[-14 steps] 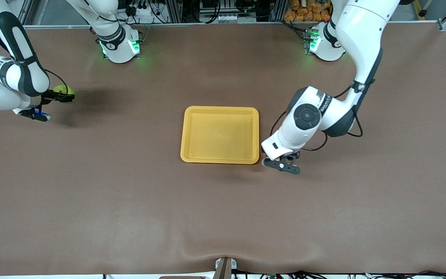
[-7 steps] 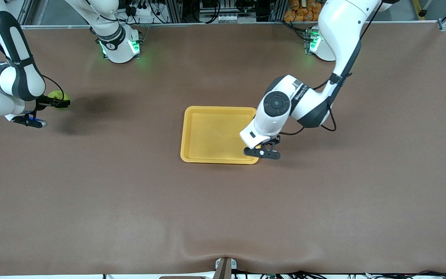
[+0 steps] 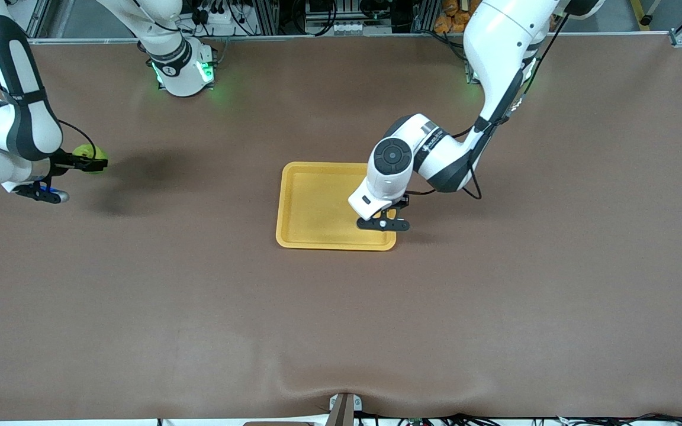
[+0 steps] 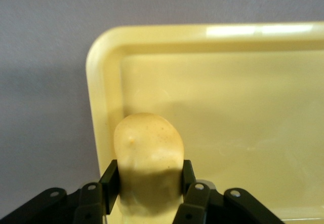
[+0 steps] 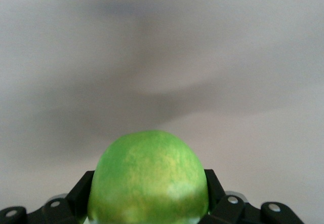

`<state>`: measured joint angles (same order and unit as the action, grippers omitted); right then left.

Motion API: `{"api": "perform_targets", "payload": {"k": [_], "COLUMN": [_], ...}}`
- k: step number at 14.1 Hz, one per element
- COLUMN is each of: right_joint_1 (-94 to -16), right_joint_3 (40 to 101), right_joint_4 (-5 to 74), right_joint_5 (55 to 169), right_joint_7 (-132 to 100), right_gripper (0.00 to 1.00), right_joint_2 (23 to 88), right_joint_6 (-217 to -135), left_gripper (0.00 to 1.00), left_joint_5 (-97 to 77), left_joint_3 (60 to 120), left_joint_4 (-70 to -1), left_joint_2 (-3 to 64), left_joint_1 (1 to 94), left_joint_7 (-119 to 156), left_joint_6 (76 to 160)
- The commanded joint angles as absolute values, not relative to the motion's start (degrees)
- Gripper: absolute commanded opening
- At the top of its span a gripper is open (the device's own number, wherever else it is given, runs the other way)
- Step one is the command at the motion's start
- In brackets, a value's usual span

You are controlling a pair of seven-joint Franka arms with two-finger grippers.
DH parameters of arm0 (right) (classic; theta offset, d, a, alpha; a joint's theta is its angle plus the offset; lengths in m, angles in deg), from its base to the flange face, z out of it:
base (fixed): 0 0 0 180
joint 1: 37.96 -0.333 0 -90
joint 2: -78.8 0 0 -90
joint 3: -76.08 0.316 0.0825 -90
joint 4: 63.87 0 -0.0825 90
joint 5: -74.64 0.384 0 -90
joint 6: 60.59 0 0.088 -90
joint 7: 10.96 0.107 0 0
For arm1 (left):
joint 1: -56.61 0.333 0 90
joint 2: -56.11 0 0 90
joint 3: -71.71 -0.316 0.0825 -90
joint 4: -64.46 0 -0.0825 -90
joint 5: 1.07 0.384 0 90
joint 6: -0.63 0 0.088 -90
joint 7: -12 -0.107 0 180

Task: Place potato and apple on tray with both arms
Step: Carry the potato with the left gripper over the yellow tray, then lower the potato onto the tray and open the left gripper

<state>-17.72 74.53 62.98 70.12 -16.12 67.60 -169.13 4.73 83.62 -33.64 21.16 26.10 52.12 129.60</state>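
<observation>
The yellow tray lies mid-table. My left gripper is over the tray's corner nearest the left arm's end and the front camera. It is shut on the potato, pale yellow and lumpy, held over the tray's rim in the left wrist view; the front view shows only a sliver of it. My right gripper is up at the right arm's end of the table, shut on the yellow-green apple. The apple fills the right wrist view between the fingers.
The brown table mat spreads wide around the tray. The arms' green-lit bases stand along the table's edge farthest from the front camera. A small bracket sits at the table edge nearest the front camera.
My left gripper has carried the potato from beside the tray to over the tray's corner. My right gripper with the apple has shifted slightly toward the right arm's end.
</observation>
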Motion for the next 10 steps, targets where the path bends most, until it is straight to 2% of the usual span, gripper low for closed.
{"api": "perform_targets", "payload": {"k": [1, 6, 9, 10], "right_joint_1": [-19.58, -21.61, -23.45, -23.98], "right_joint_3": [74.24, 74.32, 74.23, 74.23], "right_joint_4": [60.93, 59.18, 59.00, 58.91], "right_joint_5": [72.96, 75.08, 77.71, 78.24], "right_joint_7": [-15.97, -15.44, -15.35, -15.35], "right_gripper": [0.03, 0.03, 0.04, 0.05], "right_joint_2": [66.15, 65.53, 65.53, 65.53], "right_joint_6": [-167.64, -166.76, -166.58, -166.67], "left_gripper": [0.00, 0.00, 0.05, 0.11], "left_joint_5": [7.71, 8.07, 8.77, 8.95], "left_joint_3": [82.96, 82.96, 82.96, 82.96], "left_joint_4": [-32.30, -30.81, -30.55, -30.55], "left_joint_2": [20.17, 18.14, 17.44, 17.26], "left_joint_1": [25.23, 25.14, 24.79, 24.79], "left_joint_7": [54.53, 54.53, 54.62, 54.62], "left_joint_6": [128.78, 128.78, 128.78, 128.78]}}
